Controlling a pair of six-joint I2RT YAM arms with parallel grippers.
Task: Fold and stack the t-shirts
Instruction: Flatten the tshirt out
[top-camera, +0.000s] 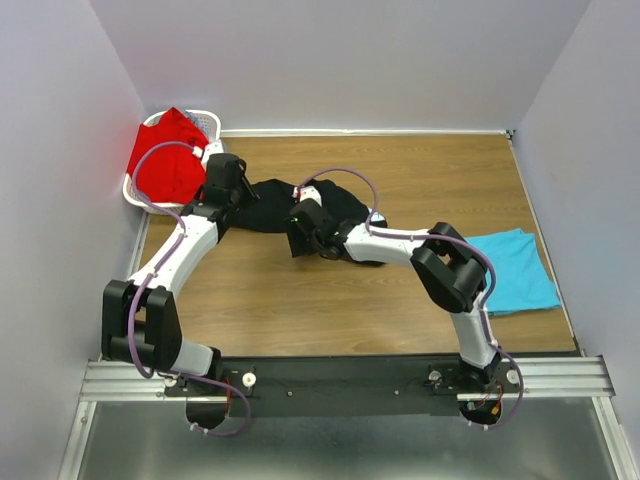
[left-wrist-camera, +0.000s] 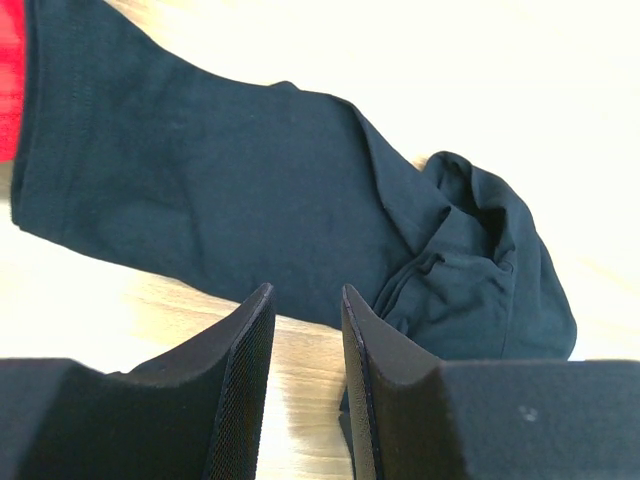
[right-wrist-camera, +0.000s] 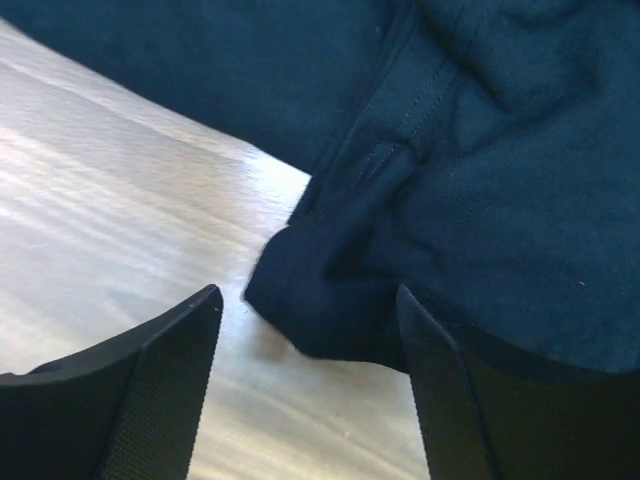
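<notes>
Right wrist view: my right gripper (right-wrist-camera: 308, 300) has its fingers spread wide and grips nothing. A rolled hem corner of the black t-shirt (right-wrist-camera: 500, 200) lies between the fingers. It sits close against the finger at 3 o'clock and well off the finger at 9 o'clock. From that corner the cloth runs out toward 12 and 2 o'clock. A stitched seam runs from 7 o'clock up to 1 o'clock. Bare table (right-wrist-camera: 120, 180) fills the 9 to 11 o'clock side.

Left wrist view: my left gripper (left-wrist-camera: 305, 290) has its fingers parted by a narrow gap with nothing in it. The near edge of the black t-shirt lies just beyond the tips at 12 o'clock. A flat panel spreads toward 10 o'clock and a bunched lump sits at 2 o'clock.

Top external view: the black t-shirt lies mid-table, crumpled. Its long axis runs from 10 o'clock to 4 o'clock, with my left gripper at the 10 o'clock end and my right gripper on the near edge by the middle. My judgement is that the right gripper is nearer to a hold, since the hem is already inside its span.

The turquoise t-shirt (top-camera: 515, 270) lies at 3 o'clock, well apart. The red t-shirt (top-camera: 165, 155) sits in the basket (top-camera: 212, 121) at 10 o'clock.
</notes>
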